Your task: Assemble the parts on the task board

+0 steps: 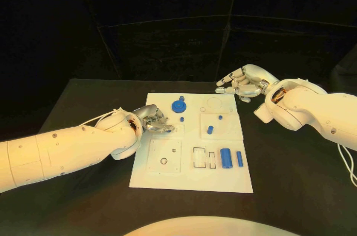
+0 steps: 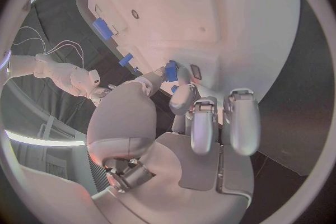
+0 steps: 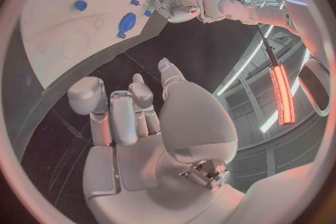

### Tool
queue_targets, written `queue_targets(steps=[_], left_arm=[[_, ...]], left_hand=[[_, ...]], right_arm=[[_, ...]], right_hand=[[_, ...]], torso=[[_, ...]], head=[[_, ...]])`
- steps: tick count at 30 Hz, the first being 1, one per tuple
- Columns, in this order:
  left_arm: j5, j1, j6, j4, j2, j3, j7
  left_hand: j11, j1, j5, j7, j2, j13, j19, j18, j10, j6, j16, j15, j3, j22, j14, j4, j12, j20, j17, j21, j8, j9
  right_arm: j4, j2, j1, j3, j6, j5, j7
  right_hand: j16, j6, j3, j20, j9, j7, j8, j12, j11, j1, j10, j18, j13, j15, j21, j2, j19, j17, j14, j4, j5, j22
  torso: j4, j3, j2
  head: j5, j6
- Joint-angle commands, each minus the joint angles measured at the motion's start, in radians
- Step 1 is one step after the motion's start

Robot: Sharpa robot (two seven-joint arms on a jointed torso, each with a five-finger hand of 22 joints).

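Your left robot hand (image 1: 151,118), at frame centre, pinches a small blue part (image 2: 170,71) for seating on the task board (image 1: 192,180); the right robot hand (image 1: 242,83) waits empty, fingers loosely apart.

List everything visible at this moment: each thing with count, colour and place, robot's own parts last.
table: one, black, under everything.
task board: one, white plate, middle of the table.
gear-shaped part: one, blue, far end of the board.
small pegs: about three, blue, mid-board, one beside the left hand.
cylinders: two, blue, lying side by side at the board's near right.
left hand: silver, over the board's left edge, fingertips at a small blue part; whether it grips it is unclear.
right hand: silver, fingers curled, holding nothing, at the board's far right corner.
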Motion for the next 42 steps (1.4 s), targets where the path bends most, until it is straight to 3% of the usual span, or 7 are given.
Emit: queue_targets(steps=[1, 23, 42], left_arm=[[0.003, -0.001, 0.001, 0.0, -0.001, -0.001, -0.017], [0.024, 0.0, -0.02, 0.01, -0.004, 0.0, -0.019], [0.033, 0.005, -0.017, 0.008, 0.0, 0.0, -0.021]], left_hand=[[-0.001, -0.014, 0.001, 0.002, 0.0, 0.004, 0.04, -0.009, 0.01, 0.007, 0.003, -0.005, -0.019, 0.039, 0.106, 0.009, 0.009, -0.006, 0.263, 0.007, 0.005, 0.003], [-0.006, -0.064, 0.003, -0.004, 0.004, 0.025, 0.048, -0.014, 0.023, 0.016, 0.003, -0.009, -0.084, 0.065, 0.106, 0.092, 0.031, -0.01, 0.263, 0.022, 0.019, 0.023], [-0.007, -0.075, 0.003, -0.005, 0.001, 0.03, 0.05, -0.015, 0.026, 0.018, 0.003, -0.01, -0.105, 0.072, 0.106, 0.12, 0.035, -0.011, 0.263, 0.026, 0.022, 0.03]], right_arm=[[0.001, 0.0, 0.002, 0.001, 0.003, 0.0, 0.008], [-0.005, 0.006, 0.002, 0.001, 0.007, 0.002, 0.007], [-0.013, 0.011, 0.002, 0.001, 0.01, 0.006, 0.006]], right_hand=[[-0.005, 0.004, -0.003, -0.007, 0.001, -0.003, 0.002, 0.0, -0.003, -0.002, -0.003, 0.018, -0.001, -0.001, -0.005, 0.005, -0.001, -0.001, 0.037, 0.002, 0.006, -0.001], [-0.006, 0.004, -0.006, -0.007, 0.001, -0.003, 0.003, -0.001, -0.003, -0.004, -0.004, 0.018, -0.002, -0.001, -0.005, 0.007, -0.001, -0.002, 0.036, 0.005, 0.008, -0.001], [-0.008, 0.004, -0.011, -0.008, 0.001, -0.004, 0.004, -0.002, -0.003, -0.009, -0.005, 0.018, -0.005, -0.001, -0.007, 0.01, -0.001, -0.004, 0.036, 0.011, 0.011, -0.003]], torso=[[0.0, 0.0004, 0.0], [0.0003, -0.0002, 0.0], [-0.0002, 0.0003, 0.0]], head=[[-0.001, -0.002], [-0.004, -0.001], [-0.005, 0.0]])
